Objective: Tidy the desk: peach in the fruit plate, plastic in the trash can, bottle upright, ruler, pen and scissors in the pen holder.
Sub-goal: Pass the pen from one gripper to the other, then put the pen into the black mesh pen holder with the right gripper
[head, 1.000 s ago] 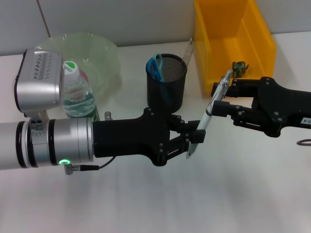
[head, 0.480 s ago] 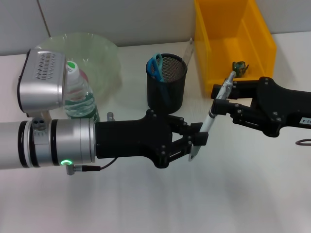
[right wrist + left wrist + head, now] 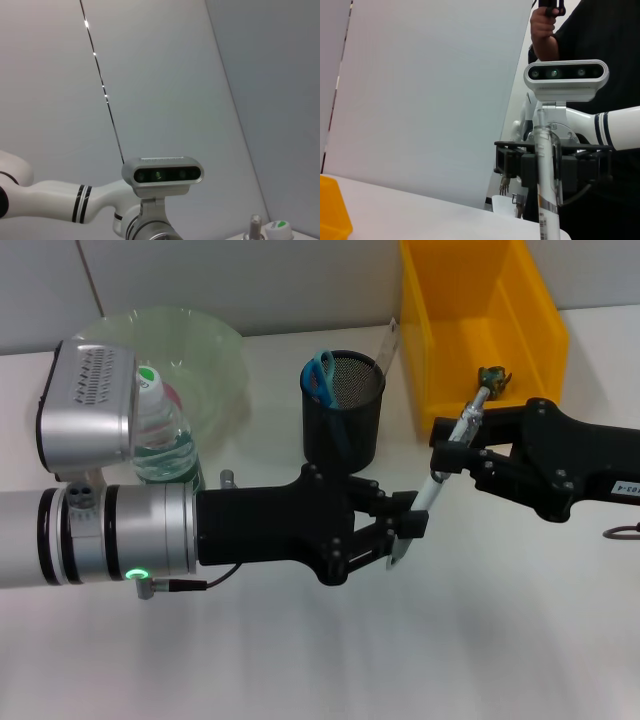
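The white pen slants between both grippers above the desk. My left gripper is shut on its lower end, and my right gripper is closing on its upper part. In the left wrist view the pen stands close up, with the right gripper behind it. The black mesh pen holder holds the blue scissors, and the clear ruler leans at its rim. The bottle stands upright by the green fruit plate. A crumpled plastic piece lies in the yellow trash can. The peach is mostly hidden.
My left arm's silver wrist camera covers part of the bottle and plate. The left forearm crosses the desk's left half. A dark loop hangs at the right edge. The white desk lies in front.
The pen's upper end has shifted a little to the right as the right gripper closes. Its lower end has stayed in the left gripper.
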Controlling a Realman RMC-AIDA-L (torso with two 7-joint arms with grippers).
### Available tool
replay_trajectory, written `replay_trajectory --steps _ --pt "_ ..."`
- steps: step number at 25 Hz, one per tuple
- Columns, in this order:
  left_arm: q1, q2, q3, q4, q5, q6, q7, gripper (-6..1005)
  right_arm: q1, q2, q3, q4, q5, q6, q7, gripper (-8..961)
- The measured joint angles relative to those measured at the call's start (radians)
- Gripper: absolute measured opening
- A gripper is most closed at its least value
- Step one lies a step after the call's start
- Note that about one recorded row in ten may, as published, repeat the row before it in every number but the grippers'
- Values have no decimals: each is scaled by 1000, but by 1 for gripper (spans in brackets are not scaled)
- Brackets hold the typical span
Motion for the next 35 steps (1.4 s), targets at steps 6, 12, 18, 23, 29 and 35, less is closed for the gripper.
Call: replay_trajectory --steps 6,12,18,23,29,35 --pt "-2 0 0 0 0 0 2 256 1 0 0 0 0 3 -1 192" --pt "-6 1 0 -1 -1 -3 2 272 6 0 0 1 0 7 -1 178" --pt "-7 2 0 -1 -5 5 -4 288 10 0 0 2 -1 12 -2 179" --pt "-10 3 0 -2 -5 6 -9 365 11 0 0 2 -1 13 -2 189" --pt "-10 5 -2 -2 -4 -3 -15 552 11 0 4 2 -1 13 -3 202" --pt "-9 9 -7 -11 6 -22 -25 778 10 -12 21 -5 6 21 -4 214"
